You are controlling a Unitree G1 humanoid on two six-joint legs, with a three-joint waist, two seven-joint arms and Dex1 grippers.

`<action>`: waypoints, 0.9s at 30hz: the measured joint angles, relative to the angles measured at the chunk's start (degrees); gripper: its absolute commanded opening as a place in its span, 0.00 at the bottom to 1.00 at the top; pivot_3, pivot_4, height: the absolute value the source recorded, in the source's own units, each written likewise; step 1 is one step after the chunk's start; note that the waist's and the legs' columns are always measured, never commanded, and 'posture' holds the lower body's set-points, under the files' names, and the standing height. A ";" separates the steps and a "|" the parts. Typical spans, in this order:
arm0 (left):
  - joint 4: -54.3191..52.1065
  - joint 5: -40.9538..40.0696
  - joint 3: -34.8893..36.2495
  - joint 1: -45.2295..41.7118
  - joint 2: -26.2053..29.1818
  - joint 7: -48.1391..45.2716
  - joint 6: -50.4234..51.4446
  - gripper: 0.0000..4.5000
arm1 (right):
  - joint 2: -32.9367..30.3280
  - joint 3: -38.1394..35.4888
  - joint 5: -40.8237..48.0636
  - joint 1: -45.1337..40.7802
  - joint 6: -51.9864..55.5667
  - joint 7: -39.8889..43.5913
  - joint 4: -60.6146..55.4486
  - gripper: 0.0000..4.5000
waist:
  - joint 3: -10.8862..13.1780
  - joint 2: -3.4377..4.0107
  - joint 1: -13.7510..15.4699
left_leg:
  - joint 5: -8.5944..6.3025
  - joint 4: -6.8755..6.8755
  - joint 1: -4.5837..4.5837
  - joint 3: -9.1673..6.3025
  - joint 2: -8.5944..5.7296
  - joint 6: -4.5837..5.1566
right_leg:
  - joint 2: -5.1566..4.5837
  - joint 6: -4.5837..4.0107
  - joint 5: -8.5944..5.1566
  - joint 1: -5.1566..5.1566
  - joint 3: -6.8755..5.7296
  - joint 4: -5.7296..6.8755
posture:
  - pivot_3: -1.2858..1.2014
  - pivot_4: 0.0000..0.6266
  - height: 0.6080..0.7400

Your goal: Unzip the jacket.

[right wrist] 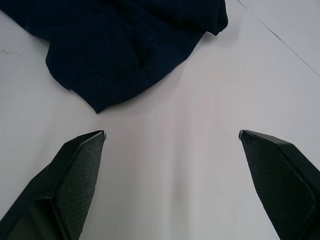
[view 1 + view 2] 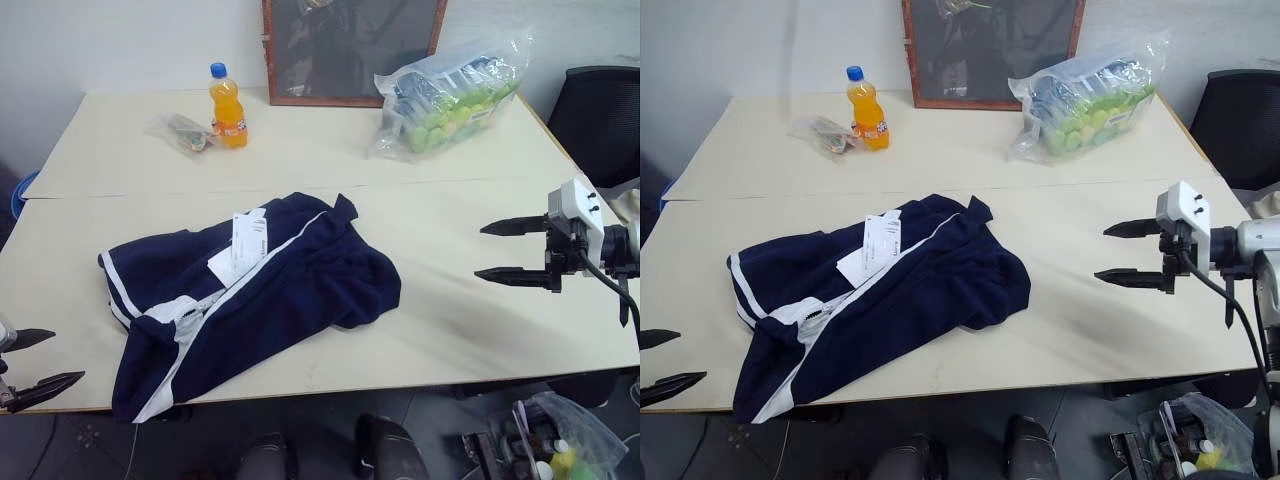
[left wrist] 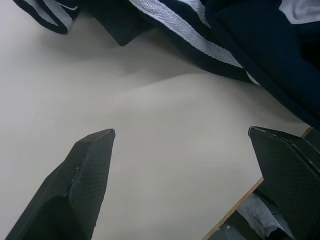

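The jacket (image 2: 250,305) lies crumpled in a heap on the pale worktop (image 2: 450,230), toward its near edge, navy with white stripes running along it. White paper tags (image 2: 245,245) rest on top of the jacket near its middle, and a pale grey patch of collar lining (image 2: 185,318) shows at the jacket's nearer end, where the white zipper line runs up through the fabric. One corner of the jacket hangs just over the worktop's near edge.

To the right of the jacket, well apart from it, the right gripper (image 2: 512,252) hangs above bare worktop, its two black fingers (image 1: 75,170) spread wide with nothing between them, pointing toward the jacket. To the left of the jacket, at the worktop's near corner, the left gripper (image 2: 40,362) hovers close by the fabric without touching it, its fingers (image 3: 80,180) likewise wide apart and empty.

Beyond the jacket, at the far side of the worktop, stands an orange drink bottle (image 2: 227,106) with a blue cap, a small crumpled wrapper (image 2: 183,133) just beside it. Farther right from the jacket, a clear plastic bag (image 2: 450,95) of green and blue items leans near a framed dark board (image 2: 350,50) against the wall.
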 measured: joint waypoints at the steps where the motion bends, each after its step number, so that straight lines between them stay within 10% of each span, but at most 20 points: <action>1: -0.05 -0.28 0.00 -0.18 0.00 -0.12 0.67 1.00 | 0.00 0.00 0.03 0.09 0.50 0.00 -0.22 0.99 | 0.00 0.00 0.01 | 0.00 0.00 0.00 0.00 0.00 0.00 | 0.00 0.00 0.00 0.00 0.00 0.00 | 0.52 0.24 1.00; 18: -34.27 -14.34 0.81 4.31 1.52 -4.59 21.42 1.00 | 3.56 1.89 -0.05 9.31 -0.80 -5.82 -21.05 0.99 | -0.01 -0.01 0.15 | -0.01 0.04 -0.01 -0.03 -0.14 -0.03 | 0.08 -0.01 -0.01 0.01 0.09 0.00 | 0.52 0.24 1.00; 27: -44.41 -1.06 -14.06 6.68 1.55 5.48 16.85 1.00 | 12.09 10.94 -11.56 12.67 -15.39 -13.94 -24.37 0.99 | -0.02 -0.04 0.14 | -0.01 0.08 0.06 -0.01 -0.26 -0.05 | 0.17 -0.03 -0.01 0.07 0.15 -0.01 | 0.52 0.24 1.00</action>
